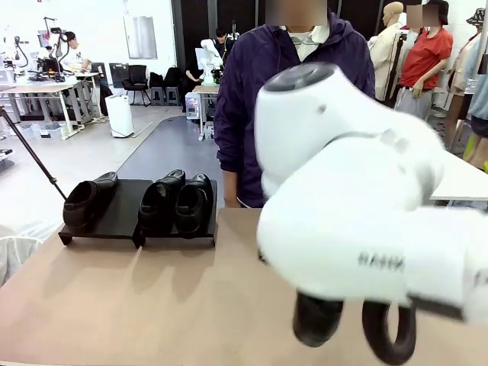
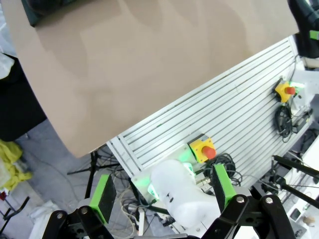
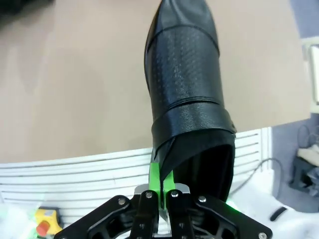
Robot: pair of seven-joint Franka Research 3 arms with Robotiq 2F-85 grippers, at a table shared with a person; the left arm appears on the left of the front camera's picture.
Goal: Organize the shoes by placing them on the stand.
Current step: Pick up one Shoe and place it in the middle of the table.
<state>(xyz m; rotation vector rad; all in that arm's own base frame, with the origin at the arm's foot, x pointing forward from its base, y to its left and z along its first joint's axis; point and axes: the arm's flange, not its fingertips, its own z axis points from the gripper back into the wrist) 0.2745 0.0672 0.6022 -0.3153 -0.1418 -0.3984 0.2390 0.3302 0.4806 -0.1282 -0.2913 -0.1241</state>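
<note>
The black stand (image 1: 122,210) sits at the table's far left. One glossy black shoe (image 1: 85,200) lies on its left half, and two more shoes (image 1: 160,200) (image 1: 195,202) lie side by side on its right half. In the right wrist view my right gripper (image 3: 161,175) is shut on the rim of a fourth shoe (image 3: 185,94). That shoe hangs over the table's near edge with its toe pointing away. In the front view my right arm (image 1: 351,191) is close to the camera and hides that gripper. My left gripper (image 2: 163,194) stands open with nothing between its fingers, off the table's near edge.
A person in a purple jacket (image 1: 293,91) stands at the far side to the right of the stand. The tan table (image 1: 152,297) is bare in the middle and at the front left. A slatted metal base (image 2: 224,124) with red stop buttons (image 2: 207,149) lies below the near edge.
</note>
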